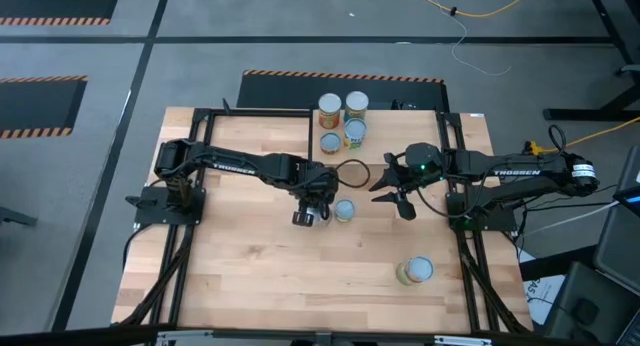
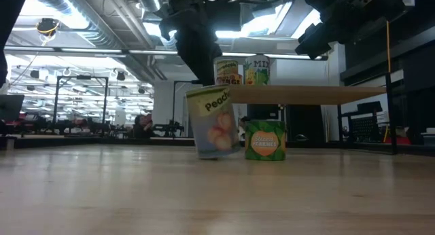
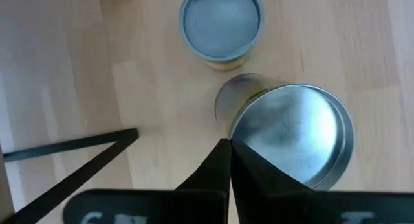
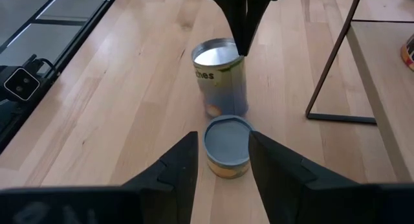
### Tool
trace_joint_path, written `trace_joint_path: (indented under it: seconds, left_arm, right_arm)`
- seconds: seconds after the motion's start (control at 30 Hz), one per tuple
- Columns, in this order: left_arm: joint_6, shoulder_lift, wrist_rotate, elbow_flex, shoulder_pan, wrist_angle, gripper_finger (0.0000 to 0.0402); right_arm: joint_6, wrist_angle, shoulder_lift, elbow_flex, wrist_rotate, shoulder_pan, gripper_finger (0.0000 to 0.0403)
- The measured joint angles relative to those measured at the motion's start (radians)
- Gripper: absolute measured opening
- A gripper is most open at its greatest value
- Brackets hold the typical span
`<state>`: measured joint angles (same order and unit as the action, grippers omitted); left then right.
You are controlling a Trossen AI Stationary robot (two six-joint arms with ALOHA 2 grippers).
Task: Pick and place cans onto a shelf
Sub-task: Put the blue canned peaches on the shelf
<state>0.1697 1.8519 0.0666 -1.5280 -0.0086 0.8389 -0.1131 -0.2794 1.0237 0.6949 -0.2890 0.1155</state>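
Observation:
A peach-labelled can (image 2: 214, 123) with a silvery top (image 3: 291, 136) leans tilted on the table's middle. My left gripper (image 1: 313, 204) is shut, above it at its top rim. A small can with a pale blue top (image 4: 226, 145) and a green label (image 2: 265, 140) stands upright on its base beside it. My right gripper (image 4: 223, 166) is open and empty, above the table to the right of both cans (image 1: 395, 191). The shelf (image 2: 306, 94) stands at the far side, with four cans (image 1: 329, 108) (image 1: 356, 104) on its board. My left gripper touches the peach can's top rim (image 3: 234, 138) with the tips of its shut fingers (image 4: 238, 30). The fingers come from above, pointing down. The can is tilted, its bottom edge (image 2: 216, 155) on the table. Whether the tips pinch the rim or only press on it, I cannot tell.
Another can (image 1: 415, 271) sits alone near the table's near right corner. The shelf's thin black leg (image 4: 330, 62) stands close to the far side of the two middle cans. A dark cable loop hangs from the left arm.

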Motion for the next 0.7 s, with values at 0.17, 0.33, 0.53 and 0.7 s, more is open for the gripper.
trace_joint_path:
  seconds: [0.17, 0.33, 0.53, 0.7]
  left_arm:
    - [0.000, 0.000, 0.002, 0.000, 0.000, -0.002, 0.0000]
    - [-0.001, 0.000, 0.002, 0.000, 0.000, -0.003, 0.0018]
    - [-0.001, 0.000, 0.002, 0.000, 0.000, -0.006, 0.0046]
    - [-0.002, -0.002, 0.002, 0.000, 0.000, -0.023, 0.0050]
  right_arm:
    - [0.000, 0.000, 0.000, 0.000, 0.000, 0.000, 0.0141]
    - [0.000, 0.000, 0.000, 0.000, 0.000, 0.000, 0.0141]
    - [0.000, 0.000, 0.000, 0.000, 0.000, 0.000, 0.0141]
    - [0.000, 0.003, 0.000, 0.000, 0.000, 0.000, 0.0141]
